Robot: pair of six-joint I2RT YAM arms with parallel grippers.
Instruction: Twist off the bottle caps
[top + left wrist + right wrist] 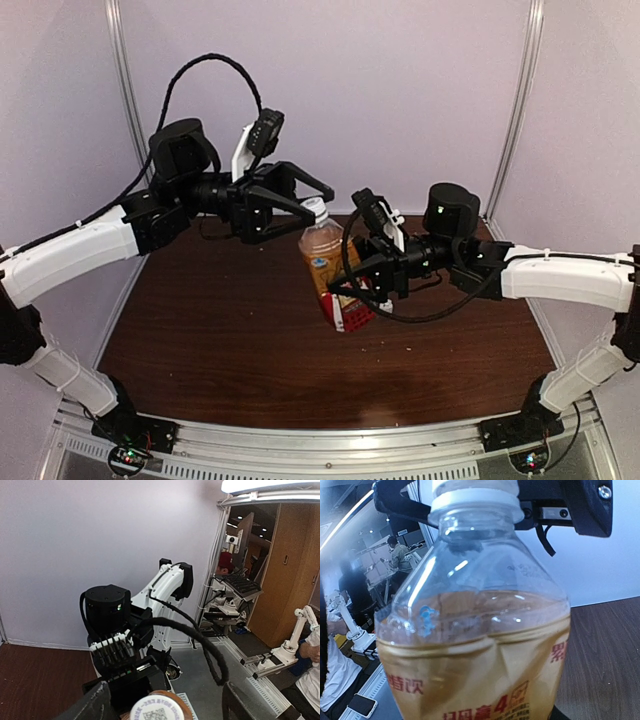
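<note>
Dark worktop point(220, 340) runs wide from its near edge to mid-table, where the right hand point(352, 292) pinches the tilted amber bottle point(322, 255) by its label. Above, the left hand point(322, 203) is spread around the white cap point(314, 208).

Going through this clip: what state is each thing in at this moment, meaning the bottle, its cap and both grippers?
Bottle: tilted, partly full of amber liquid, gripped low on its body.
Cap: on the bottle, not yet off.
Left gripper: open, one finger on each side of the cap.
Right gripper: shut on the bottle.
</note>
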